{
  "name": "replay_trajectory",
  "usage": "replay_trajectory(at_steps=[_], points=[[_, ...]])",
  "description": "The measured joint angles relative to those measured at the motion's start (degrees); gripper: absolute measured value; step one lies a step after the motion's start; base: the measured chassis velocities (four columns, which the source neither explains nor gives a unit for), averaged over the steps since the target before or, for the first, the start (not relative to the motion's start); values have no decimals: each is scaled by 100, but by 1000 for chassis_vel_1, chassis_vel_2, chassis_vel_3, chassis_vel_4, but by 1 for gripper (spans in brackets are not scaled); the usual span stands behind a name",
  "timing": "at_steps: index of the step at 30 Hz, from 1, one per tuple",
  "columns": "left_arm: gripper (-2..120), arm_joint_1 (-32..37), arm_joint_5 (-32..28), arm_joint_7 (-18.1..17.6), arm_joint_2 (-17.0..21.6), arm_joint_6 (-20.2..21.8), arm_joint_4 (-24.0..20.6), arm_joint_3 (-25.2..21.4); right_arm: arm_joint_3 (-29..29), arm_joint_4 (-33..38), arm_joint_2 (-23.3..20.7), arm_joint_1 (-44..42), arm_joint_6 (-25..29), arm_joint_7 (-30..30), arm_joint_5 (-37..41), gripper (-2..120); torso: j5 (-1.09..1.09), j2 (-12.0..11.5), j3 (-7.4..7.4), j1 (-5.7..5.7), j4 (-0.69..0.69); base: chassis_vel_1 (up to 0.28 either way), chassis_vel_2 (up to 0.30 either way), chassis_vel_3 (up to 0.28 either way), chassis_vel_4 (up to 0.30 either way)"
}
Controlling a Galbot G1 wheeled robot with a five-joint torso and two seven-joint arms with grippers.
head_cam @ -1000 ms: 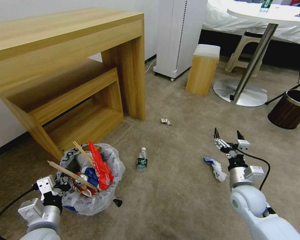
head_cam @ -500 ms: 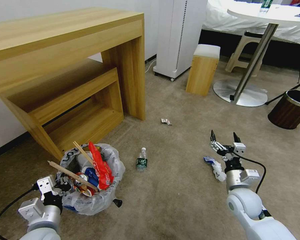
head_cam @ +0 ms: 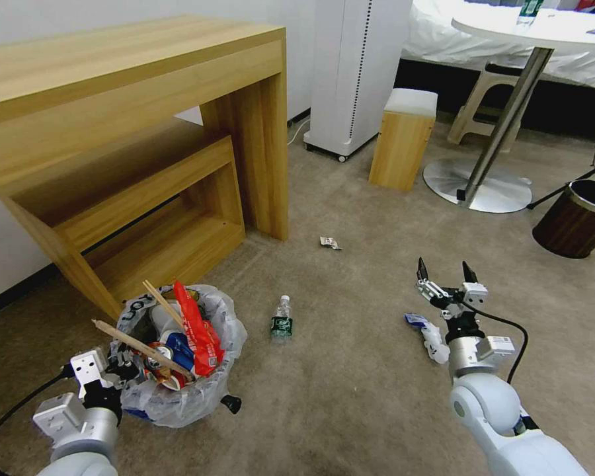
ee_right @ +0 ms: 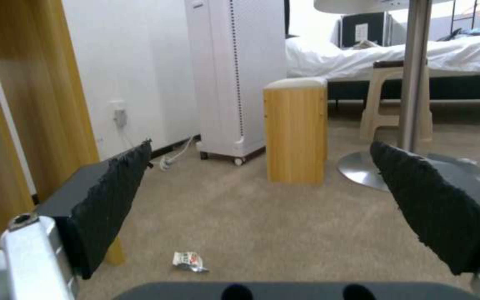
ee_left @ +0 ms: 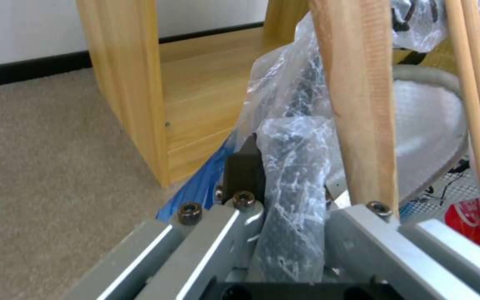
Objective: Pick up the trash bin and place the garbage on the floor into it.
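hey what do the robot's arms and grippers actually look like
Both arms are smooth light-grey shells with rounded joints. The right gripper has silver metal linkages and two black, ridged finger pads; a black cable loops along its wrist. The left gripper is the same silver-and-black build, with bolt heads and its own black cable.

Bag-lined trash bin (head_cam: 178, 370) full of litter; green-labelled bottle (head_cam: 281, 318) lies on carpet (head_cam: 350, 396)
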Motion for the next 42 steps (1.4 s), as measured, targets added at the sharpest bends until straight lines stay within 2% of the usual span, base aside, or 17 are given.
replay_trajectory(at_steps=[25, 42], points=[[1, -100, -50, -32, 62, -15, 161, -49, -130, -74, 10, 150, 2, -1, 6, 100, 0, 0, 0, 1, 0, -51, 50, 52, -50], [1, -81, -251, -242, 193, 235, 248, -267, -250, -108, 40, 219, 14, -18, 61, 100, 0, 0, 0, 0, 0, -14, 12, 14, -10]])
